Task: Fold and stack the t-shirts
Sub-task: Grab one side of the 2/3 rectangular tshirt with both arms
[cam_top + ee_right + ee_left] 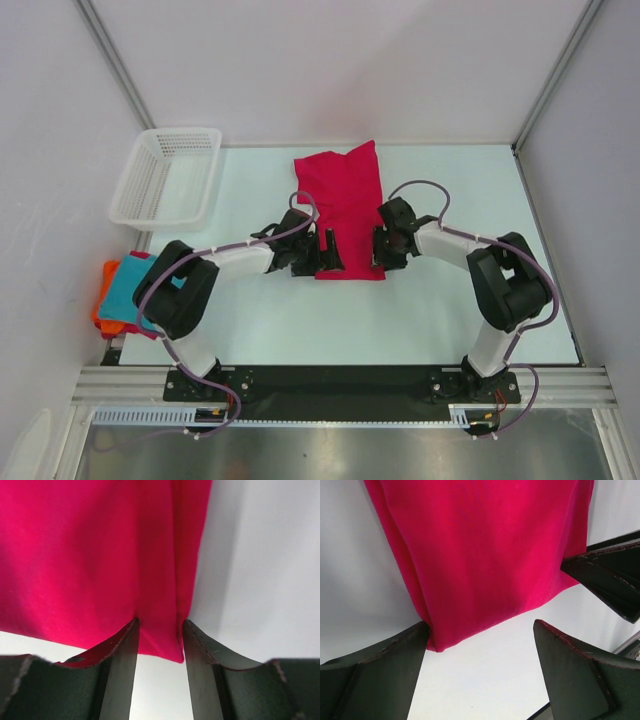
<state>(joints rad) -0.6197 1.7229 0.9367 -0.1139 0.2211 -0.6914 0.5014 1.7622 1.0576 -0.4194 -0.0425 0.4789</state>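
Observation:
The crimson-pink t-shirt [345, 200] lies on the table, folded into a long strip running away from the arms. My left gripper [327, 256] is open wide at its near left corner; in the left wrist view [480, 625] the left fingertip [415, 635] touches the cloth corner [437, 642]. My right gripper [381, 254] is at the near right corner; in the right wrist view [160, 621] its jaws stand narrowly apart, straddling the shirt [90, 555] corner, with table showing between them. The teal t-shirt [130, 290] lies on the orange one [104, 303] at the table's left edge.
A white mesh basket [165, 175] stands at the back left corner. White walls close the table on the left, back and right. The right gripper's fingers [612, 577] show at the right of the left wrist view.

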